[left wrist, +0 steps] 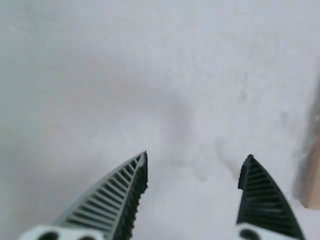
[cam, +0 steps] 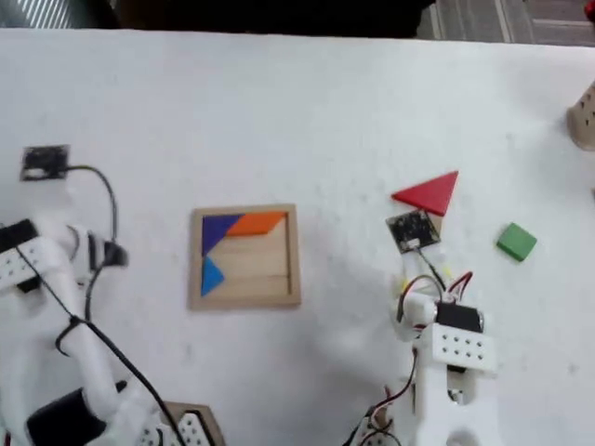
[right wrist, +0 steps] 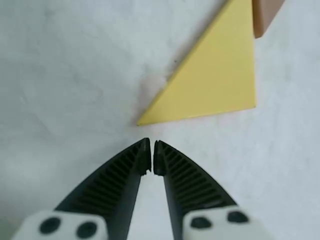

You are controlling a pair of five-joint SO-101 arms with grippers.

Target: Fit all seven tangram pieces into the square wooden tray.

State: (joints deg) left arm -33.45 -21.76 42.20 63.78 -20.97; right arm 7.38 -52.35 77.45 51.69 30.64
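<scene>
Tray (cam: 290,257) of pale wood lies flat at the middle of the white table (cam: 307,111) and holds three pieces. One purple piece (cam: 217,229) sits in its far left corner, and one orange parallelogram (cam: 258,223) lies beside it along the far edge, touching it. One blue triangle (cam: 211,276) rests against the left wall. The rest of the tray floor is bare wood.

Four more pieces lie on the table well to the right of the tray. One is a red triangle (cam: 429,192) and one is a green square (cam: 516,242), farther right and apart from it. The third is a tan-brown piece beside the red one, and the fourth is a yellow triangle (right wrist: 220,75), lying flat just ahead of the right gripper (right wrist: 151,142).

That gripper's two fingers are pressed together with nothing between them, and their tips are near the yellow triangle's corner but clear of it. The right arm (cam: 456,344) stands near the red triangle.

The left gripper (left wrist: 196,157) has its fingers spread wide over bare table, grasping nothing, with a wooden edge (left wrist: 312,175) at one side. The left arm (cam: 37,255) is well left of the tray.

One perforated tan object (cam: 584,116) stands at the table's far right.
</scene>
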